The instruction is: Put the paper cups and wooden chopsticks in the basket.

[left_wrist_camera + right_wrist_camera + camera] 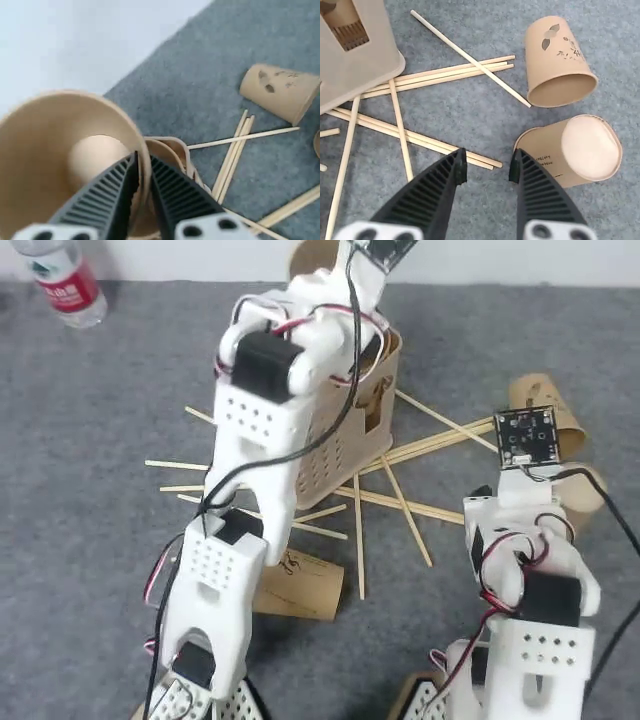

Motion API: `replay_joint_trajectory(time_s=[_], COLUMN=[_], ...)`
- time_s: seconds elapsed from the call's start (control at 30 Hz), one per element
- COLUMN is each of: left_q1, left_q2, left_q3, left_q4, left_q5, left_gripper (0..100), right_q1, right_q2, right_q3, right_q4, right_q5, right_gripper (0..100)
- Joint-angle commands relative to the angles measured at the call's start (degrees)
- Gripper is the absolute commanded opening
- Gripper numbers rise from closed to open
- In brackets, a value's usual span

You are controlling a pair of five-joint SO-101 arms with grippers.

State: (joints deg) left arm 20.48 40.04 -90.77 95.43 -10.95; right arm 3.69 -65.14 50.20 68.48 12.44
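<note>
My left gripper (144, 162) is shut on the rim of a tan paper cup (65, 160), one finger inside and one outside. It holds the cup (310, 260) above the far side of the beige basket (340, 440). My right gripper (487, 162) hangs open over the carpet, with nothing between its fingers. Just beyond it lie two paper cups on their sides, one (560, 60) with its mouth towards me and one (575, 150) showing its base. Wooden chopsticks (435, 75) are scattered around the basket (355, 55). A third cup (300, 585) lies by the left arm.
A plastic water bottle (65, 280) stands at the far left on the grey carpet. Chopsticks (420, 445) fan out on both sides of the basket. A white wall borders the carpet at the back.
</note>
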Motion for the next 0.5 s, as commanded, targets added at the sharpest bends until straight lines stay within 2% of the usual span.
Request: replay_joint_trajectory(time_s=[0.0,0.33,0.47], left_q1=[1.3,4.1,4.0], left_q2=[-0.4,-2.6,-2.8], left_q3=[-5.3,0.1,0.9], left_q4=[5.0,5.1,5.1], left_q5=[0.9,5.2,12.6], left_gripper=[1,1,1], right_q1=[0.5,0.5,0.5], right_q2=[0.7,2.1,2.1], right_q3=[-0.7,-0.7,-0.7], right_q4=[-0.9,-0.9,-0.9], right_q5=[-1.2,-1.2,-1.2], right_gripper=[14.4,14.4,14.4])
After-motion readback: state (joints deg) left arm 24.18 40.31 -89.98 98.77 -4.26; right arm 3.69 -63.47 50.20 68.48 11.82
